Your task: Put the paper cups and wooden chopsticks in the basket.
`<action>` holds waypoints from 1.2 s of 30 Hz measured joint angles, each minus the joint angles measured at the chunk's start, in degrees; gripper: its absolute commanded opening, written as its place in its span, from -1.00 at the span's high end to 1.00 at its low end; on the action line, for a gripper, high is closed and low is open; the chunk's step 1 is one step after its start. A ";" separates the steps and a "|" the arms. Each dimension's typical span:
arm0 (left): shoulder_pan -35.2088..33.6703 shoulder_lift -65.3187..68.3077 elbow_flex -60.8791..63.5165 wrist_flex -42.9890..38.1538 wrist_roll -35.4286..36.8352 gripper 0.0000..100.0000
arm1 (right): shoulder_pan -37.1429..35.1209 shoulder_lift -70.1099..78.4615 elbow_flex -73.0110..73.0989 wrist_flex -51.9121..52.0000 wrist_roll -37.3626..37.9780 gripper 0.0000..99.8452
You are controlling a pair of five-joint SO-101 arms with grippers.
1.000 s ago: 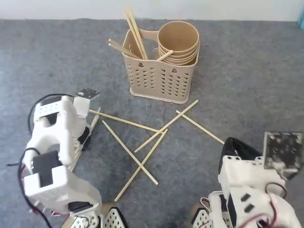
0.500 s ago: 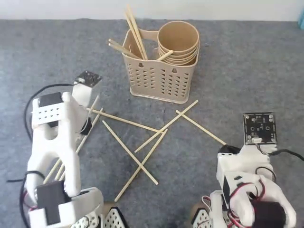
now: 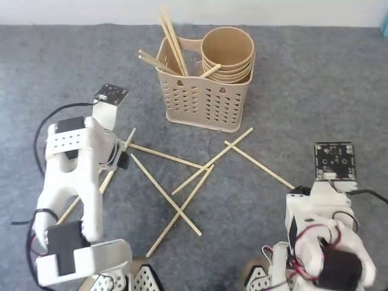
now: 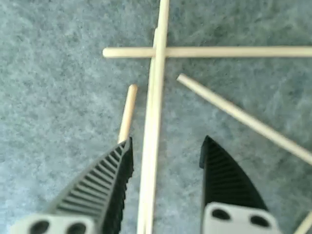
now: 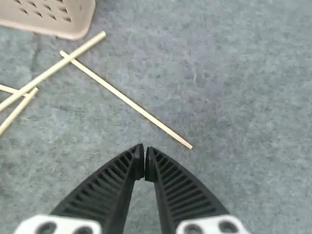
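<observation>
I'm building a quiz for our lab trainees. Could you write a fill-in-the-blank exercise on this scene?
1. The stacked paper cups stand ____ the basket.
2. The left gripper is ____, straddling a chopstick on the mat.
3. The right gripper is ____ and holds nothing.
Missing words: inside; open; shut.
</observation>
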 measured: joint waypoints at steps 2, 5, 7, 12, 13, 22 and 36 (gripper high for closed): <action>-2.46 0.00 0.00 -0.09 -2.20 0.57 | 0.00 0.62 4.13 -3.16 0.26 0.98; -6.51 0.00 0.00 -2.37 -4.92 0.57 | 1.23 3.78 6.07 -6.33 0.35 0.98; -8.53 0.88 0.00 -3.96 -6.15 0.59 | 2.37 6.51 6.07 -8.09 0.35 0.98; -10.81 6.42 0.00 -4.57 -10.64 0.76 | 3.52 12.40 6.07 -10.81 0.35 0.98; -10.90 7.65 0.00 -4.57 -11.52 0.76 | 3.60 13.10 6.07 -10.99 0.35 0.98; -10.81 14.86 -0.26 -4.92 -14.42 0.75 | 3.60 13.71 6.07 -11.16 0.35 0.98; -10.02 16.70 -2.46 2.55 -15.91 0.98 | 3.60 13.71 6.07 -11.16 0.35 0.98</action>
